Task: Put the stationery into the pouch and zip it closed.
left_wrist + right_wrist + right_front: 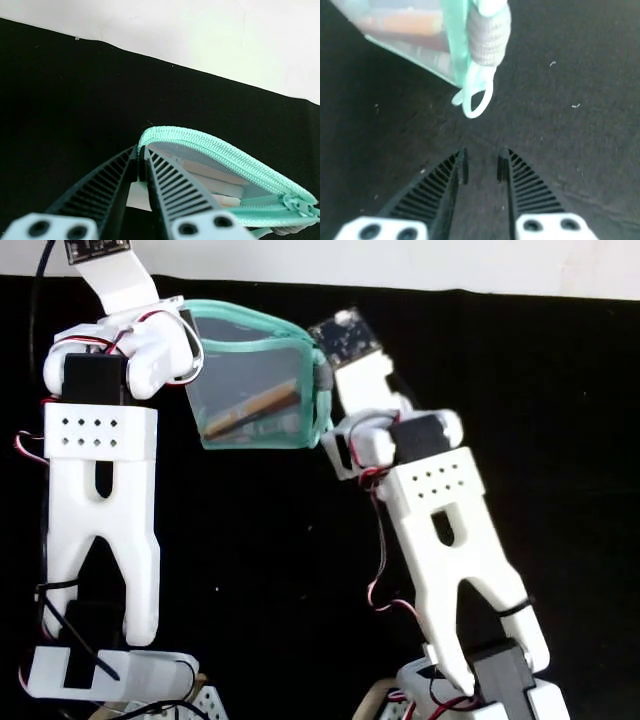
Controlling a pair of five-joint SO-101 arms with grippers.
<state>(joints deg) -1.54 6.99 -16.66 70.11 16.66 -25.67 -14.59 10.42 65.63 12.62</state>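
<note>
**Operator:** Status of the loading step?

**Technician:** Judged complete. The stationery lies inside the pouch. At least one yellow-orange pencil-like item is visible through the translucent wall. No loose items are seen on the tabletop.

**Operator:** Status of the zip?

**Technician:** Judged still open. In the left wrist view the zip runs with its teeth apart from the left end effector out to the slider at the far end of the pouch.

**Operator:** End effector states?

**Technician:** The left end effector is clamped on the near end of the pouch, with the seam pinched between its tips. The right end effector is parted by a narrow gap and holds nothing. The pull loop hangs just ahead of its tips, apart from them.

**Operator:** Position and appearance of the pouch?

**Technician:** It spans between the two end effectors, directly ahead of each. It has mint-green trim, clear ribbed sides and a grey wrap on the pull. Contact between its underside and the tabletop cannot be determined.

**Operator:** Work left?

**Technician:** Grip the pull with the right end effector and draw the zip closed, then release the pouch.
</note>
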